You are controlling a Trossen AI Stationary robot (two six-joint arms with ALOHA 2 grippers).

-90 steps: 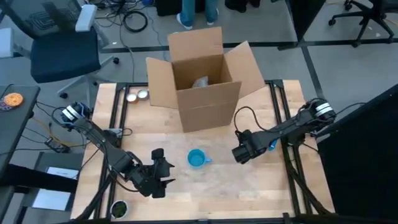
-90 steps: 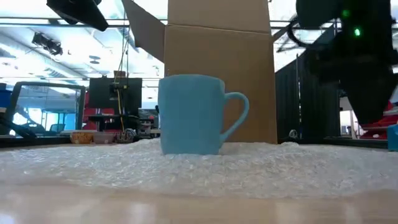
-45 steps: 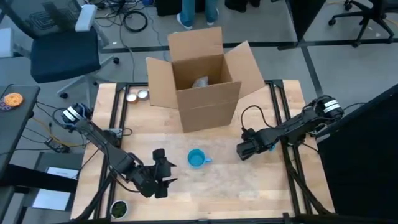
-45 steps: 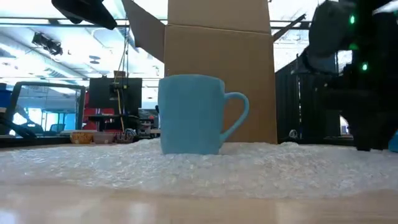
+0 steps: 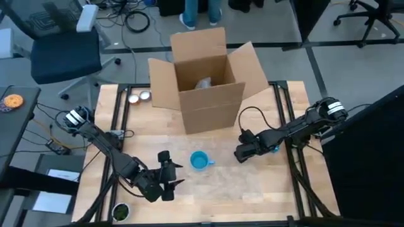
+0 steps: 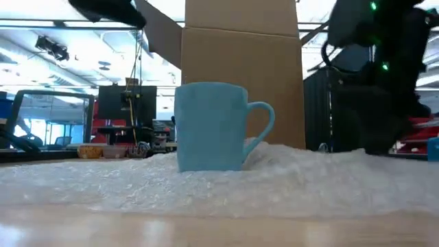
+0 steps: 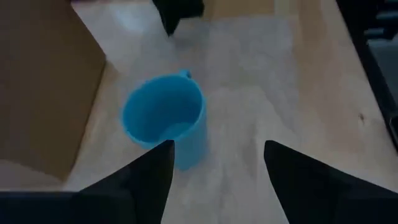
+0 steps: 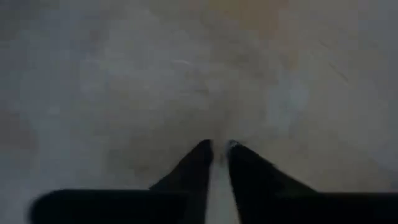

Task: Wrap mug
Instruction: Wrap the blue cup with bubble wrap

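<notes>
A light-blue mug point(image 5: 199, 161) stands upright on a sheet of clear bubble wrap point(image 5: 230, 183) spread on the wooden table; its handle point(image 6: 260, 127) points toward the table's right. My right gripper point(image 5: 238, 153) is low, to the right of the mug, and is shut on the wrap's right part. My left gripper point(image 5: 172, 178) hovers open to the mug's near left, with the mug point(image 7: 165, 118) just beyond its fingertips and nothing between them. My right gripper pinches the bubble wrap between its two fingers; a thin pale strip of it point(image 8: 219, 163) shows between the closed tips. The fingers slant down from the table's right. The held part point(image 6: 302, 159) rises off the table beside the mug's handle, and the rest lies flat.
An open cardboard box point(image 5: 205, 75) stands behind the mug at the table's far middle. Two small metal rolls point(image 5: 139, 96) lie at the far left, and a dark round thing point(image 5: 120, 210) sits at the near left corner. The bubble wrap extends toward the near edge.
My right gripper has come down onto the wrap to the right of the mug and shut on it, then drawn slightly toward the mug; the wrap's right part has risen off the table there. My left gripper has crept a little toward the mug, still open.
</notes>
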